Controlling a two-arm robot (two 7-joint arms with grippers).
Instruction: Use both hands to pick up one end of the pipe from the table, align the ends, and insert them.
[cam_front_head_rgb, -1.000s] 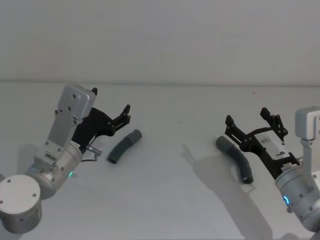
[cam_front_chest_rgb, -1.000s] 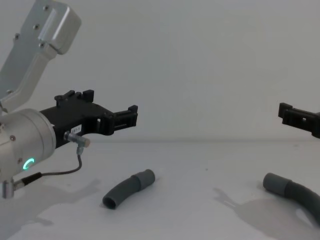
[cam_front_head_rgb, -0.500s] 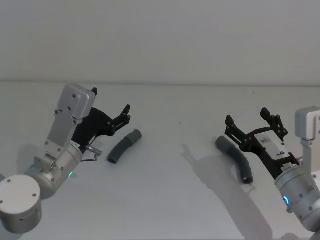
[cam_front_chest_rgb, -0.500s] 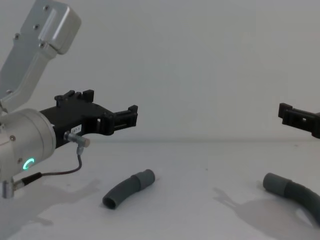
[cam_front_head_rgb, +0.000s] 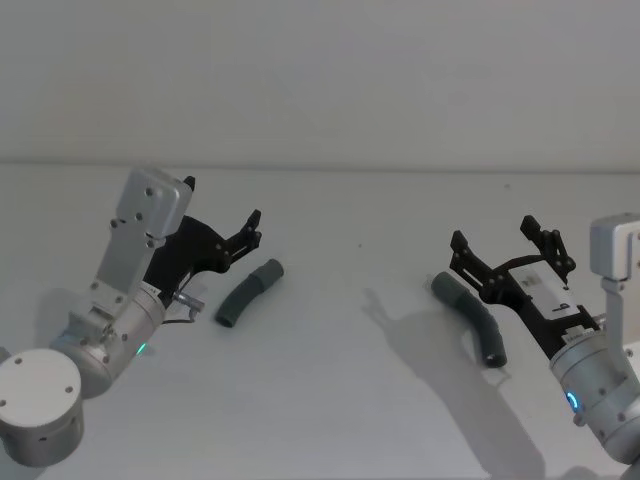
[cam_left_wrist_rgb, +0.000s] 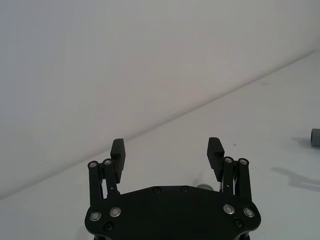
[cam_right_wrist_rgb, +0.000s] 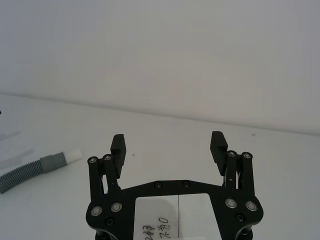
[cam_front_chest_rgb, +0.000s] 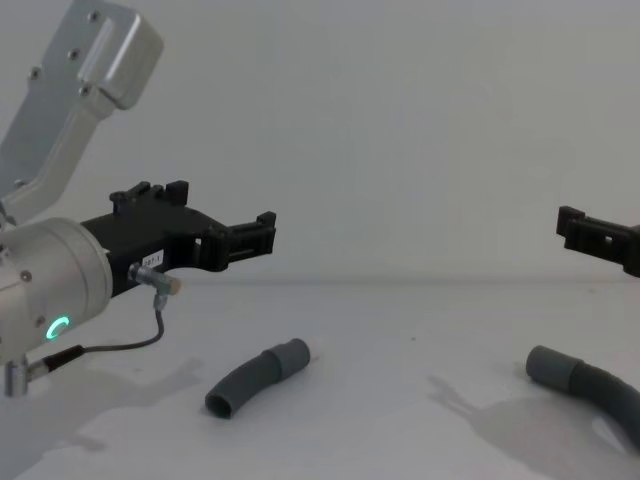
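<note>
Looking at your left gripper (cam_front_head_rgb: 220, 206), what do the jaws show?

Wide apart and empty, hanging above the table (cam_front_head_rgb: 340, 400). Your right gripper (cam_front_head_rgb: 493, 232) is the same: spread, holding nothing.

Where does the short hose (cam_front_head_rgb: 250, 291) lie from the left jaws?

Flat on the table, below and just past the inner fingertip, toward the other arm. Its long axis runs slantwise, the end with the white tip (cam_right_wrist_rgb: 74, 155) pointing away from you and inward. Your left jaws are by far the nearer pair.

And the long hose (cam_front_head_rgb: 478, 322)?

Below your right jaws, its cuff (cam_front_head_rgb: 443, 287) roughly under the inner fingertip, curved body trailing back toward that wrist. The two pieces lie well apart.

So what does the next move turn on?

Coming down squarely, I'd judge: each gripper drops onto its own piece and closes across the hose, not along it, leaving the mating ends free.
</note>
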